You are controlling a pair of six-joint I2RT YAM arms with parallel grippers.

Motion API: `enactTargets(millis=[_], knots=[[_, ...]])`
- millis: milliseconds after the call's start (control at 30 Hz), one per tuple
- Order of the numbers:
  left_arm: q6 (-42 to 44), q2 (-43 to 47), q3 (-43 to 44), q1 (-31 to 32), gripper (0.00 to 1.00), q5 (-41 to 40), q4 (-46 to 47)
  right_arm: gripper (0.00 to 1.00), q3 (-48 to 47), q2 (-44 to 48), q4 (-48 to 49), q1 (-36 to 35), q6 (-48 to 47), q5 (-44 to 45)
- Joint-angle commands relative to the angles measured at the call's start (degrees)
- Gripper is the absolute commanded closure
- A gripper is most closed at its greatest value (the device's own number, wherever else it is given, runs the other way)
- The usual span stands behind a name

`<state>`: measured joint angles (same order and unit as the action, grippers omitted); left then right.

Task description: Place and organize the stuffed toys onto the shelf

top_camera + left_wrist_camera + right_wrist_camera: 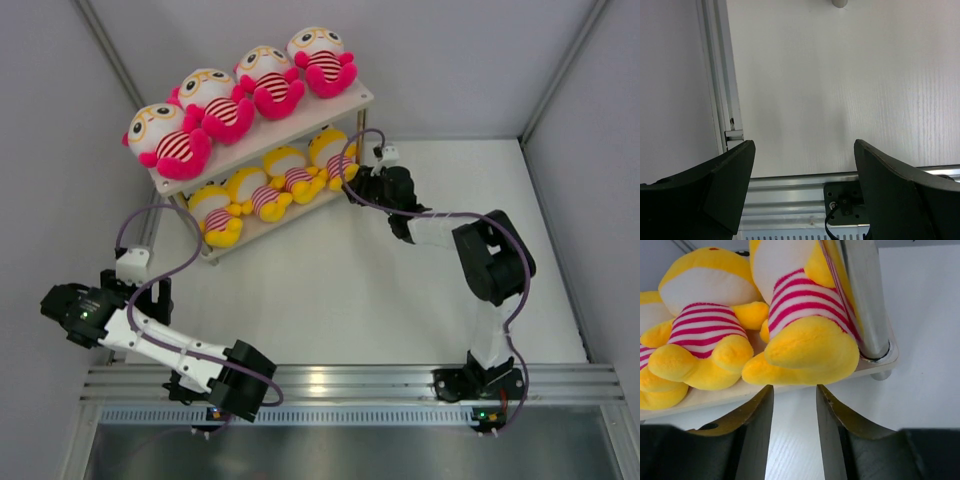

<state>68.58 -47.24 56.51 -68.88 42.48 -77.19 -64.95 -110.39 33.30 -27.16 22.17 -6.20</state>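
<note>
The shelf [352, 100] stands at the back left. Four pink-limbed stuffed toys [250, 90] sit in a row on its top board, and four yellow-limbed ones [270, 188] sit on the lower board. My right gripper [352, 188] is at the right end of the lower board. In the right wrist view it [794, 390] is open and empty, just below the feet of the rightmost yellow toy [805, 315], with another yellow toy [705, 325] to its left. My left gripper [152, 297] hangs over the table at the left, wide open and empty [804, 144].
A metal shelf leg [865, 295] stands just behind my right gripper's fingers, on the lower board [700, 397]. An aluminium rail [350, 380] runs along the near edge. Grey walls close in the left, back and right. Purple cables loop off both arms.
</note>
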Motion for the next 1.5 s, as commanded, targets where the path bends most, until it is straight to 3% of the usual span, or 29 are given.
enactTargets(millis=[0, 400, 600, 700, 733, 767, 833, 867, 1000, 1300, 1467], knots=[[1.6, 0.3, -0.2, 0.1, 0.14, 1.0, -9.3, 0.62, -4.7, -2.8, 6.8, 1.9, 6.6, -2.0], [2.0, -0.5, -0.1, 0.1, 0.14, 1.1, -9.3, 0.62, -14.5, -11.2, 3.6, 2.9, 9.4, -4.5], [2.1, -0.7, -0.3, 0.1, 0.14, 1.0, -9.3, 0.53, -13.5, -10.5, 3.5, 3.0, 8.7, -4.9], [1.8, -0.7, -0.5, 0.2, 0.14, 0.7, -9.2, 0.4, -10.0, -6.8, 3.6, 2.9, 7.1, -4.0], [1.7, -0.7, -0.5, 0.1, 0.14, 0.3, -9.3, 0.33, -7.1, -3.8, 3.8, 2.9, 6.1, -3.4], [1.8, -0.7, -0.6, 0.1, 0.14, 0.2, -9.3, 0.17, -5.6, -2.0, 4.1, 2.9, 5.5, -2.4], [1.8, -0.8, -1.0, 0.1, 0.14, 0.2, -9.2, 0.03, -1.7, 3.3, 4.0, 2.9, 3.2, -1.7], [1.9, -1.0, -1.0, 0.1, 0.14, 0.1, -9.2, 0.01, -0.6, 5.2, 2.9, 3.0, 2.3, -1.7], [-1.4, -2.6, -2.6, 0.1, 0.14, -1.1, -6.5, 0.01, 4.4, 13.9, -2.4, 3.0, -1.2, 1.9], [-17.6, -16.0, -9.8, 0.6, 0.19, -10.8, 17.7, 0.01, 11.8, 23.5, -12.9, 6.5, -10.6, 22.2], [-23.5, -21.8, -11.1, 9.1, 0.22, -14.5, 27.3, 0.01, 14.8, 23.5, -12.6, 16.1, -7.2, 21.8]])
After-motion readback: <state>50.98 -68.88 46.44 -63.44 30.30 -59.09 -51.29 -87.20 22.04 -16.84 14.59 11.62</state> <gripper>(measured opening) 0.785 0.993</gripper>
